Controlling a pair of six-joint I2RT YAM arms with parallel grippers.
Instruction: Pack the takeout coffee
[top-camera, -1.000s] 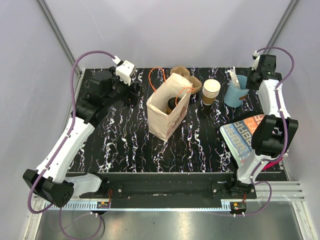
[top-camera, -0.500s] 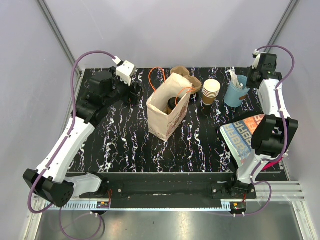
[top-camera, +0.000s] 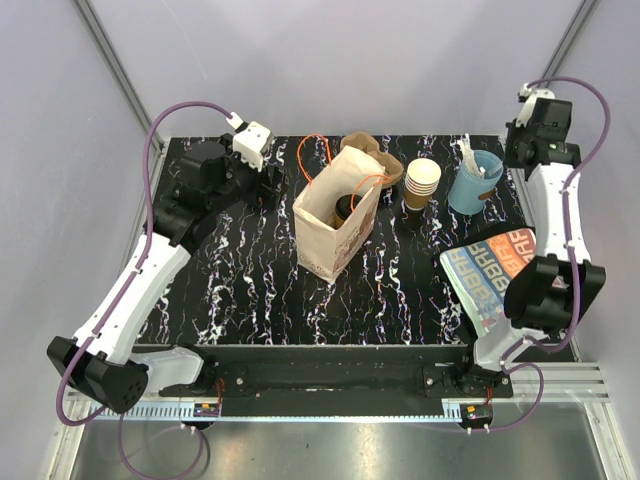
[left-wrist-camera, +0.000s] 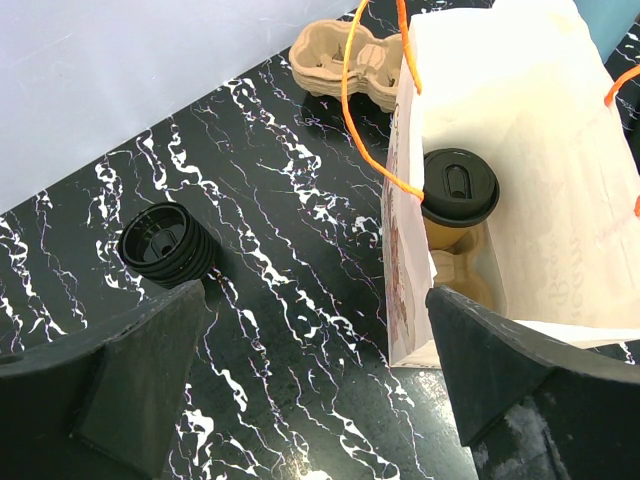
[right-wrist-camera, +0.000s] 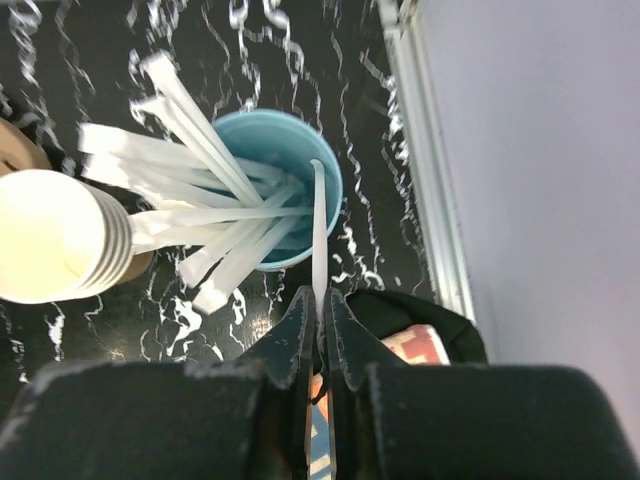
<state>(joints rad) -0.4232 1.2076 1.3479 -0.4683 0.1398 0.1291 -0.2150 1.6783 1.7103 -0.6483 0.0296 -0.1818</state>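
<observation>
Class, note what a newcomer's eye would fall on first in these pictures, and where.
The paper bag with orange handles stands open in the middle of the table, the black-lidded takeout coffee inside it. At the back right, the right gripper pinches one white straw over the light blue cup.

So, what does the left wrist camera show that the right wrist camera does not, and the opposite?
Only the left wrist view: the paper bag with the takeout coffee standing inside it, its black lid on; outside the bag, a stack of black lids and a cardboard cup carrier.
Only the right wrist view: the white straws in the light blue cup, the right gripper shut on one straw, and the stack of paper cups beside the cup.
Both: the black marbled table and the light blue cup.
</observation>
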